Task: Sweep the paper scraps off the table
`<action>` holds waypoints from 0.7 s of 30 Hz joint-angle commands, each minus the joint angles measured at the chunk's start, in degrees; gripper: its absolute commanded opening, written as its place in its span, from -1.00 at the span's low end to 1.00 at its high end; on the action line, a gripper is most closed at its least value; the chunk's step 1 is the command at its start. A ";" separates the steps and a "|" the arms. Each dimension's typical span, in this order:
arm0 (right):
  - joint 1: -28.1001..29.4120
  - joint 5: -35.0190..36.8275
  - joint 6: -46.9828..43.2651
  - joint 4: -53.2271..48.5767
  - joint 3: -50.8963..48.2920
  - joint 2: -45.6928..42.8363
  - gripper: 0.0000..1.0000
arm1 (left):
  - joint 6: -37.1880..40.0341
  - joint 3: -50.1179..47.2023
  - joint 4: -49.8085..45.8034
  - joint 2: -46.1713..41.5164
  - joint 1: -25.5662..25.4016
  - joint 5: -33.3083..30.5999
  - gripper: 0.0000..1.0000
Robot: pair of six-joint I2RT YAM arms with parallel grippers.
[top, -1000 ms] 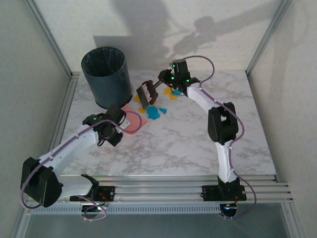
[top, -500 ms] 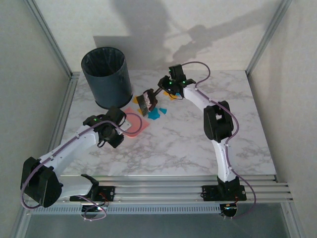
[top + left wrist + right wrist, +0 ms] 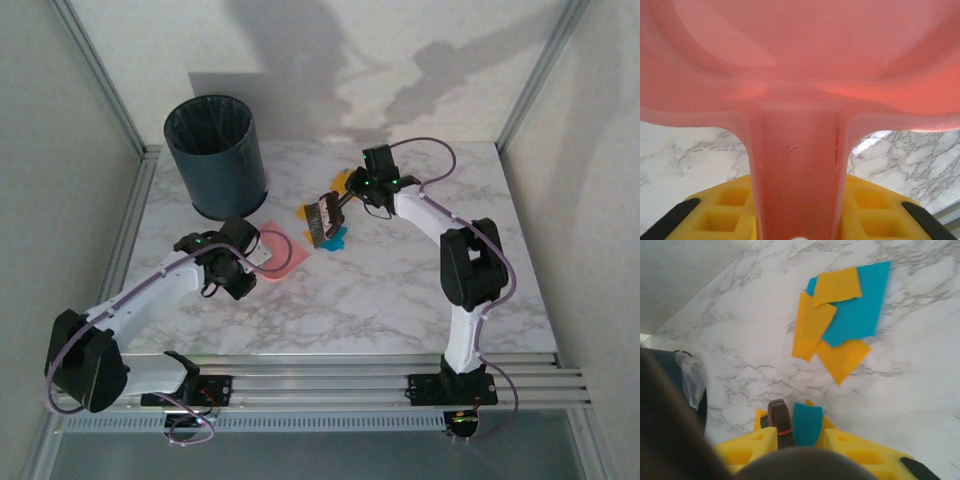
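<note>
Orange and teal paper scraps [image 3: 840,325] lie overlapping on the marble table [image 3: 400,290]; from above I see more scraps [image 3: 334,240] beside the brush head and an orange one [image 3: 340,181] behind it. My right gripper [image 3: 353,197] is shut on the handle of a dark brush [image 3: 322,218], whose head hangs by the scraps. In the right wrist view the brush [image 3: 780,421] and a teal scrap [image 3: 807,423] show between the yellow fingers [image 3: 747,450]. My left gripper [image 3: 236,264] is shut on the handle of the pink dustpan [image 3: 282,250], which rests flat left of the brush. The dustpan [image 3: 800,75] spreads ahead of the left wrist.
A dark bin [image 3: 215,155] with a liner stands at the back left of the table, just behind the dustpan; its edge [image 3: 687,385] appears in the right wrist view. Aluminium rails [image 3: 130,240] border the table.
My right arm has swung the brush to the right and nearer, away from the bin. My left gripper has shifted the dustpan slightly to the right.
</note>
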 commanded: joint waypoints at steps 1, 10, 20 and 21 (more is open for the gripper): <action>-0.66 10.09 -6.58 -7.08 -5.01 -2.85 -1.00 | 1.27 1.28 0.36 2.01 -1.37 1.22 -1.00; -0.81 18.95 -10.36 -11.00 -12.75 -12.18 -1.00 | 3.30 2.66 0.60 6.22 -4.56 1.82 -1.00; -0.90 11.82 -15.47 -8.23 -17.03 -22.72 -1.00 | 6.98 6.63 0.56 13.83 -8.68 3.89 -1.00; -0.90 9.95 -15.84 -7.55 -17.03 -23.64 -1.00 | 7.07 7.18 0.61 14.54 -8.92 4.15 -1.00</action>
